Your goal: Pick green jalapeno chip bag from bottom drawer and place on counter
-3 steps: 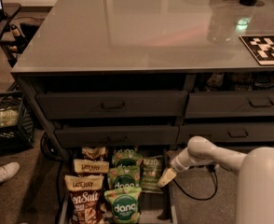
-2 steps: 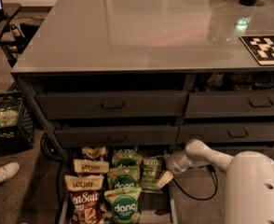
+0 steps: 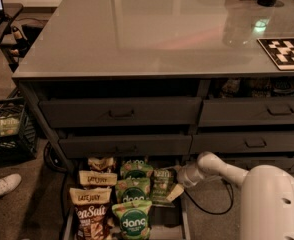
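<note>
Where the open bottom drawer (image 3: 185, 220) keeps its right-hand row, the jalapeno bag (image 3: 161, 185) sits, small and crinkled. It is a dull, pale olive green with a patch of light print near its top edge. It leans a little, with its top toward the cabinet and its lower end toward the drawer's dark floor. Its colour is flatter and greyer than that of the dang bags (image 3: 133, 190) just to its left. Those three stand in a middle row, each brighter green with a round logo.

The tool (image 3: 175, 192) is at the jalapeno bag's lower right corner, touching it or very nearly so. It shows as a pale tan wedge pointing down and left into the drawer. Whether it is clenched or released cannot be told. Behind it a white arm (image 3: 221, 167) runs up and right to a bulky white body at the lower right edge.

The left row holds brown-and-cream bags (image 3: 91, 213). The nearest is marked Sea Salt, and one behind it is marked Late July. Above the bottom drawer, two upper drawers (image 3: 121, 112) with slim bar handles are shut.

The table (image 3: 152, 34) tops the cabinet, a glossy grey-green sheet showing soft reflections. A black-and-white patterned marker (image 3: 286, 52) lies near its right edge. A black cable (image 3: 213, 210) loops on the carpet right of the drawer. To the left, a dark crate (image 3: 8, 130) and a white shoe (image 3: 2, 186) sit on the floor.
</note>
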You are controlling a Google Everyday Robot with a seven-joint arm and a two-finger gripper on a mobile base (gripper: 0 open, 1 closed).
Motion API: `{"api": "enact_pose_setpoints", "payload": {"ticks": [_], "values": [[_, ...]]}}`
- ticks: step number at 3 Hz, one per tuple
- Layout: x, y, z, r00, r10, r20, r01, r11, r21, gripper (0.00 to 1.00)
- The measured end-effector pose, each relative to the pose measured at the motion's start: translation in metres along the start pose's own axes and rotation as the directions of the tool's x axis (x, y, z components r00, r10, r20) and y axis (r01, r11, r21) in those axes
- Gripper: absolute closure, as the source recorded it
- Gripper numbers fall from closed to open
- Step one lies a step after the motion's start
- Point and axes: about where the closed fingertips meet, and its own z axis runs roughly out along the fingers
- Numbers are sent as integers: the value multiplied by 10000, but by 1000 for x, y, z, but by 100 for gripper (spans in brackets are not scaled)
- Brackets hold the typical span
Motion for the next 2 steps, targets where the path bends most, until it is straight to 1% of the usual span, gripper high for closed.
{"api": "enact_pose_setpoints", "payload": {"ticks": [1, 2], "values": [[2, -8, 28, 9994, -295, 166, 295, 9996, -15, 0], [9, -18, 51, 9992, -374, 139, 374, 9993, 24, 0]]}}
